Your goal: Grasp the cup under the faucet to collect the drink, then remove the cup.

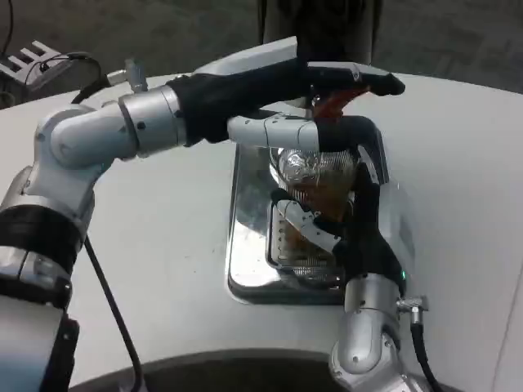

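A clear cup [315,175] holding some brown drink stands over the steel drip tray [249,245], under the dispenser's faucet. My right hand [347,220] reaches up from the bottom edge and its fingers wrap the cup's sides. My left hand [319,90] stretches in from the left above the cup and rests on the red faucet lever [337,101], fingers laid over it. The spout itself is hidden behind my left hand.
The dark dispenser body [319,24] rises at the back edge of the white round table [147,237]. A black cable [110,302] trails along my left arm. A white object [29,57] lies at the far left, off the table.
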Action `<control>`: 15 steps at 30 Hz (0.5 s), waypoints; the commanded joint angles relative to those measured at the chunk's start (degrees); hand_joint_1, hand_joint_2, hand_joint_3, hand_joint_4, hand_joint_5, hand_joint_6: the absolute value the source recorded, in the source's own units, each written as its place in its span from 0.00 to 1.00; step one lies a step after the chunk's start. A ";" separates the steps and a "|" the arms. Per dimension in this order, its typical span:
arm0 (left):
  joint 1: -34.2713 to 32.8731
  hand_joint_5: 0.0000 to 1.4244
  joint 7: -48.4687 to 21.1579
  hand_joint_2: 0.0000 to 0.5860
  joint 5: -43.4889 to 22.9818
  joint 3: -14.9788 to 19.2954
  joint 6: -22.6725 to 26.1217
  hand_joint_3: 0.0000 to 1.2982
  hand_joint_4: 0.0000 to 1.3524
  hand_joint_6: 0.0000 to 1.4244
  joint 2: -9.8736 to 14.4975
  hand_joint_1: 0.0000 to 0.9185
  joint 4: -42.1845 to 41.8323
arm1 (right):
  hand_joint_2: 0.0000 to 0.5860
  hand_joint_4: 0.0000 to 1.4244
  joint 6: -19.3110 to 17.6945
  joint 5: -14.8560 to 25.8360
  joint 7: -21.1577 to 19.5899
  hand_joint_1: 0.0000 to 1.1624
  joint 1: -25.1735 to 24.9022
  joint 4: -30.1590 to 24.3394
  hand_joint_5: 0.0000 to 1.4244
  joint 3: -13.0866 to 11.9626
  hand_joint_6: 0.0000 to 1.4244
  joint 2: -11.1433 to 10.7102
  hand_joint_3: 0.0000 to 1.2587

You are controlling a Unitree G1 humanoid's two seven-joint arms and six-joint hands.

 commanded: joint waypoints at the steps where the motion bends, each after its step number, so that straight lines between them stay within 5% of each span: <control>1: 1.14 0.06 -1.10 0.00 2.36 -1.07 0.25 0.15 0.10 0.04 1.75 0.00 0.97 | 0.38 0.22 0.07 2.27 -1.61 0.65 -2.64 3.49 0.21 -0.32 0.15 7.15 0.18; 15: 2.10 0.09 -1.29 0.00 -0.74 1.95 0.02 0.14 0.12 0.08 2.75 0.00 1.27 | 0.40 0.40 -4.87 4.83 -8.73 0.72 -5.24 11.69 0.38 0.31 0.27 9.30 0.36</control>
